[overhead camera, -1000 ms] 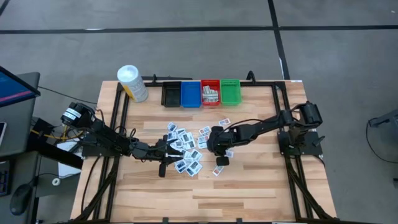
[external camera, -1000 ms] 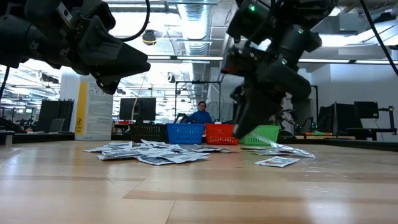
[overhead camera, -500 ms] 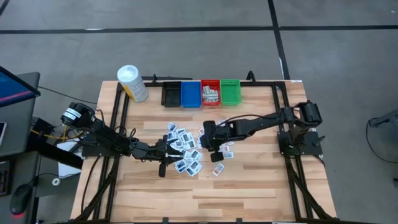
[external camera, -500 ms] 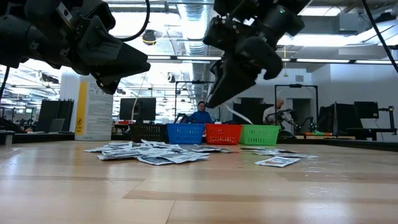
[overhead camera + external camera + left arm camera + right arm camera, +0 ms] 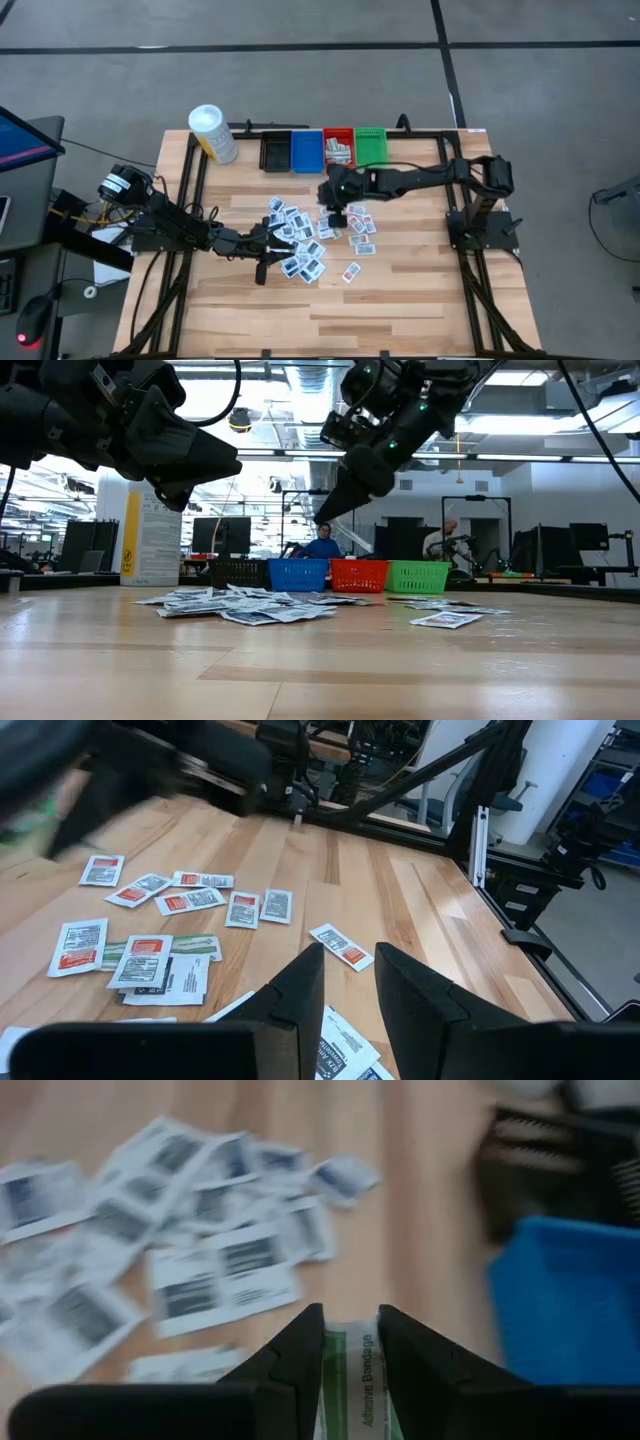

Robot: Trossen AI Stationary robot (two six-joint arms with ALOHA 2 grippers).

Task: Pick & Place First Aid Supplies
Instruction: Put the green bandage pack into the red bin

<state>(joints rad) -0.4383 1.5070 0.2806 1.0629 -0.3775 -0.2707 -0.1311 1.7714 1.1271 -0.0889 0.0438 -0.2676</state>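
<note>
We see the first aid supplies (image 5: 300, 245) lying as a loose scatter of small flat packets on the middle of the wooden bench (image 5: 400, 300). Most are white rectangles with blue or dark printed panels, overlapping in a heap; toward the right of the scatter, others (image 5: 190, 901) carry red or orange labels and lie closely, some touching or overlapping. One packet (image 5: 350, 271) sits alone on the near side of the heap.

The right claw (image 5: 331, 193) hangs above the bench between the heap and the row of bins, close to the red bin (image 5: 338, 150). It is clenched on a pale strip (image 5: 349, 1370) with a green band and the printed word "Bandage", pinched between its two fingers (image 5: 290, 1370). The blue bin (image 5: 565, 1295) and the black bin (image 5: 545, 1170) show just beyond it.

The left claw (image 5: 268, 247) hovers low at the left edge of the heap; its fingers (image 5: 300, 990) stand a little apart with nothing between them, released.

The red bin already holds some pale packets; the green bin (image 5: 370, 147) stands beside it.
</note>
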